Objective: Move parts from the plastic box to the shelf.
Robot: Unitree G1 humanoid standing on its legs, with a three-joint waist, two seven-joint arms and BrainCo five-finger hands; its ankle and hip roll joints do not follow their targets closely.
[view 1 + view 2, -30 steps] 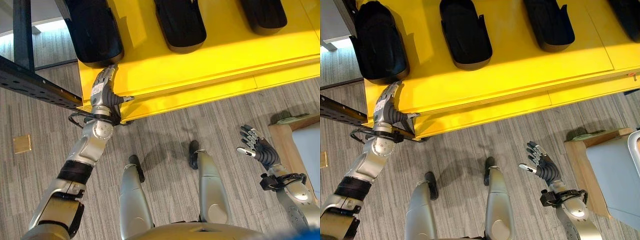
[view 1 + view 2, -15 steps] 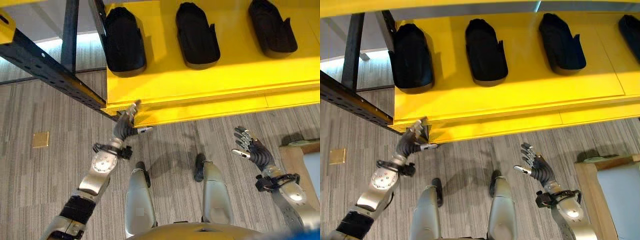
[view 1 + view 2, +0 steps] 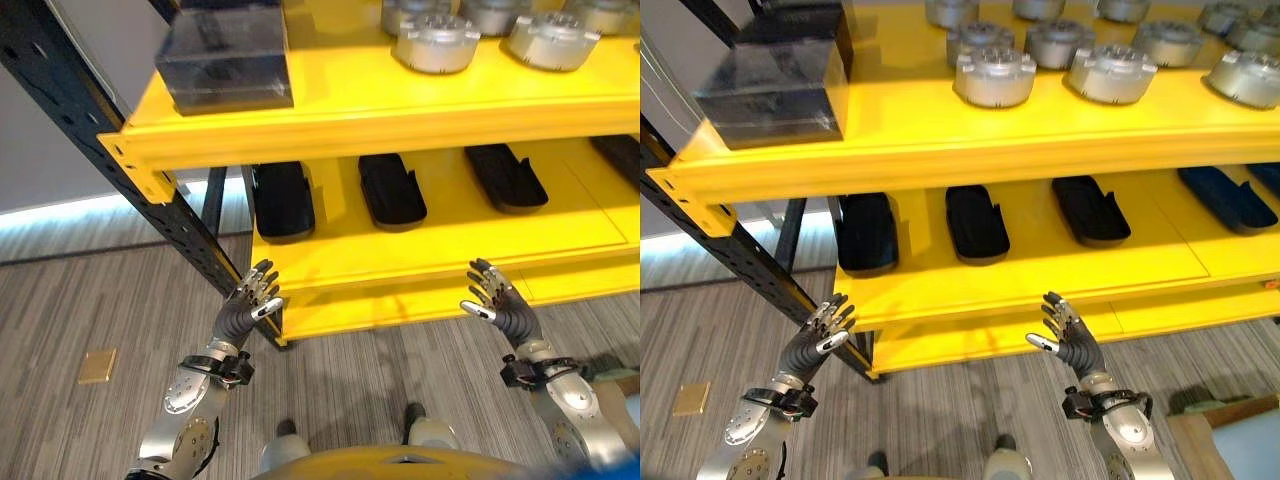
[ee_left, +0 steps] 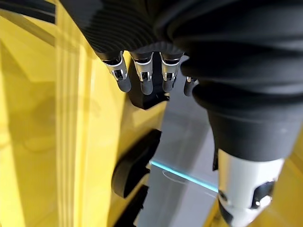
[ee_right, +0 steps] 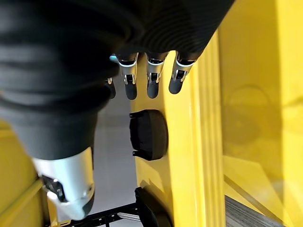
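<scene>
A: How far along is it?

B: Several black moulded plastic parts already lie in a row on the lower board of the yellow metal shelf. Round silver metal discs and a dark translucent block sit above.

A: And the hands?

B: The left hand and right hand hover before the shelf, fingers spread, holding nothing. I judge that another fetch from the box comes next.
</scene>
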